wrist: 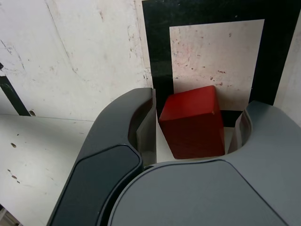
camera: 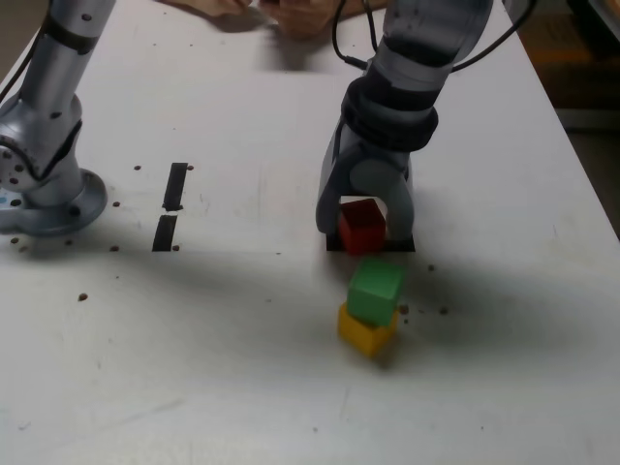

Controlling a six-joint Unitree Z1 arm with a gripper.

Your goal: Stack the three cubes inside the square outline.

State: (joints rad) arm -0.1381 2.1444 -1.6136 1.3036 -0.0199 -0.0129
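Observation:
My gripper (camera: 366,225) reaches down over the square outline (camera: 403,245), whose black tape mostly hides under it. The red cube (camera: 362,225) sits between the two fingers. In the wrist view the red cube (wrist: 193,122) rests on the outline's (wrist: 157,47) near tape edge and white centre. One finger (wrist: 141,122) lies close against it, and a thin gap shows at the other, so the gripper (wrist: 200,101) stands open around the cube. The green cube (camera: 376,291) sits on the yellow cube (camera: 365,332), outside the outline on its camera side in the exterior view.
Two short black tape strips (camera: 175,184) (camera: 165,232) lie at the exterior view's left, near the arm's round base (camera: 53,199). A person's hands (camera: 291,15) rest at the table's far edge. The table's side edge (camera: 581,165) runs along the exterior view's right.

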